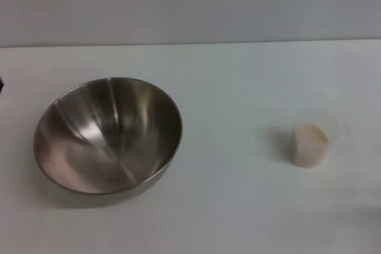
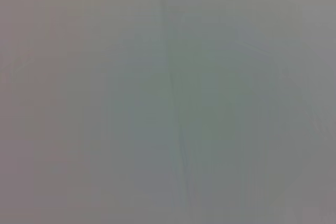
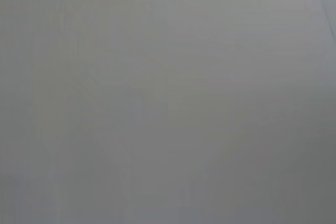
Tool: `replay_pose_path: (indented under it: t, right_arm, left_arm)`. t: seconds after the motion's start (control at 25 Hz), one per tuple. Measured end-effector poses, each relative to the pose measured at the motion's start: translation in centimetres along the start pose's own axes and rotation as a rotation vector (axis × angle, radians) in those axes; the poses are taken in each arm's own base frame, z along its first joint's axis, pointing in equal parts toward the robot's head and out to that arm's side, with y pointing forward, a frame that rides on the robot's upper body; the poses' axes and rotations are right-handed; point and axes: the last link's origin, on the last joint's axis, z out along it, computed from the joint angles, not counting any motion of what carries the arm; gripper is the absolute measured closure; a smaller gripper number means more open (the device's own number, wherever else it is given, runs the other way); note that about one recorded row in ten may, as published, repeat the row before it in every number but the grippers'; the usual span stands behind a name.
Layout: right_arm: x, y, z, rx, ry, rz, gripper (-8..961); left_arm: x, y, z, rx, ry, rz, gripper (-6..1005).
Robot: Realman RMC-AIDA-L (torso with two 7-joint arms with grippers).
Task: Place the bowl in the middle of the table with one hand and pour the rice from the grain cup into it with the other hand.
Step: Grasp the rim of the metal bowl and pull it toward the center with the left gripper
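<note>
Bowl (image 1: pixel 108 135) sits at nine o'clock on the table (image 1: pixel 238 206), unmarked; grain cup (image 1: pixel 309 143) of rice (image 1: pixel 309 136) at three o'clock, unlabelled. Neither gripper shows, so their grip cannot be told.

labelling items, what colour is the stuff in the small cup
Off-white to pale beige rice, best seen in the head view.

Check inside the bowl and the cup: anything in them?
The bowl holds nothing; its bare metal inside shows. The cup holds rice, filling most of it. Neither gripper is in view.
</note>
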Motion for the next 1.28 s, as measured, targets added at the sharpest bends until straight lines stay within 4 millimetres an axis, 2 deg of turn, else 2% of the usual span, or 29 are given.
replay_pose_path:
  t: [0.04, 0.2, 0.24, 0.28, 0.32, 0.4, 0.44, 0.48, 0.52, 0.56, 0.6, 0.68, 0.88, 1.04, 1.28]
  right_arm:
    - [0.0, 0.0, 0.1, -0.002, 0.0, 0.0, 108]
    - [0.1, 0.0, 0.2, -0.002, 0.001, 0.0, 108]
    - [0.1, 0.0, 0.3, -0.002, 0.002, -0.001, 108]
    - [0.2, 0.0, 0.4, -0.003, 0.004, -0.001, 108]
    - [0.2, 0.0, 0.4, -0.003, 0.005, -0.002, 108]
    - [0.3, 0.1, 0.6, -0.005, 0.009, -0.001, 108]
    - [0.4, 0.1, 0.7, -0.006, 0.012, -0.001, 108]
    - [0.4, 0.1, 0.7, -0.006, 0.012, -0.001, 108]
    - [0.4, 0.1, 0.7, -0.006, 0.013, -0.001, 108]
    - [0.4, 0.2, 0.9, -0.01, 0.011, 0.001, 108]
    - [0.4, 0.2, 0.9, -0.01, 0.011, 0.001, 108]
    - [0.5, 0.3, 1.1, -0.013, 0.009, 0.002, 109]
    - [0.7, 0.5, 1.6, -0.02, 0.015, 0.005, 109]
    - [0.9, 0.6, 1.8, -0.023, 0.025, 0.003, 109]
    - [1.0, 0.6, 2.0, -0.025, 0.028, 0.001, 109]
  left_arm:
    - [0.5, 0.7, 0.8, -0.005, -0.001, 0.03, 176]
    - [1.0, 1.4, 2.0, -0.013, -0.031, 0.05, 185]
    - [1.4, 1.8, 2.6, -0.024, -0.049, 0.045, 188]
    - [2.5, 2.6, 4.2, -0.066, -0.117, 0.032, 188]
    - [3.1, 2.8, 4.8, -0.08, -0.135, 0.023, 188]
    - [3.1, 2.8, 4.8, -0.08, -0.135, 0.023, 188]
    - [3.9, 3.0, 5.5, -0.096, -0.149, 0.012, 188]
    - [3.9, 3.0, 5.5, -0.096, -0.149, 0.012, 188]
    - [6.0, 3.8, 7.1, -0.153, -0.207, -0.012, 188]
    - [6.9, 4.0, 7.8, -0.174, -0.239, -0.033, 188]
    - [6.9, 4.0, 7.8, -0.174, -0.239, -0.033, 188]
    - [8.6, 4.3, 9.5, -0.23, -0.361, -0.079, 189]
    - [11.0, 4.4, 11.7, -0.305, -0.533, -0.11, 189]
    - [12.1, 4.3, 12.1, -0.351, -0.62, -0.117, 188]
    - [13.2, 3.5, 11.0, -0.437, -0.765, -0.059, 185]
